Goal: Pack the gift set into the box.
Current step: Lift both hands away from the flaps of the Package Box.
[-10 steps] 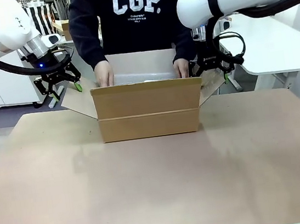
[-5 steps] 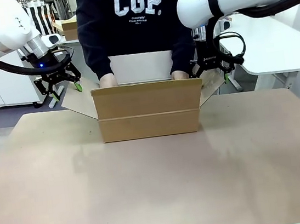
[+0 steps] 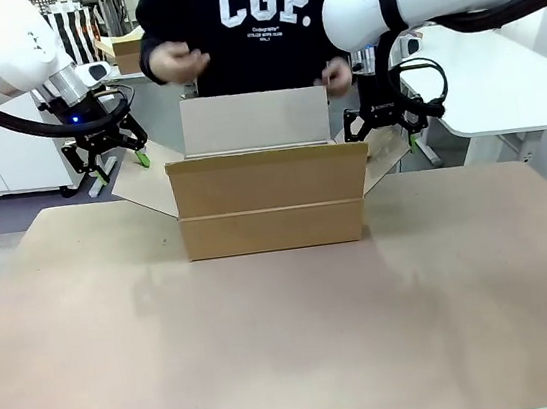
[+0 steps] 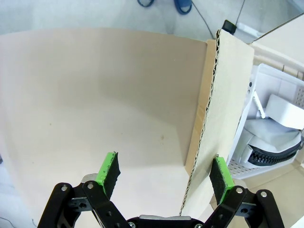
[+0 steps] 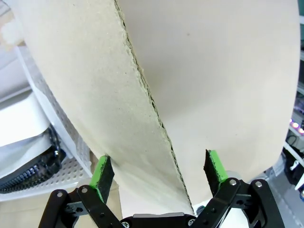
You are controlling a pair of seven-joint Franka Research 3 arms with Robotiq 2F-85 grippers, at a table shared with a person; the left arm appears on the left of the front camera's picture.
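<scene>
The box (image 3: 271, 200) stands open at the table's far middle, its side flaps splayed outward and its far flap (image 3: 255, 119) upright. My left gripper (image 3: 105, 151) is open astride the left flap (image 4: 223, 109), whose edge runs between the green pads (image 4: 108, 168). My right gripper (image 3: 384, 124) is open as well, straddling the right flap (image 5: 95, 85). Inside the box lies the gift set (image 4: 278, 123), a white latticed tray with white and dark items, seen again past the right flap (image 5: 28, 137). The person's hands (image 3: 177, 61) are raised above the box, holding nothing.
The tan table top (image 3: 292, 343) stretches bare in front of the box. A white table (image 3: 500, 84) stands behind my right arm. A smaller brown box (image 3: 124, 53) and a striped bag (image 3: 69, 30) sit farther back on the left.
The person's hands have lifted from the box's far edge up to chest height, and the far flap is now less hidden. Neither arm has moved.
</scene>
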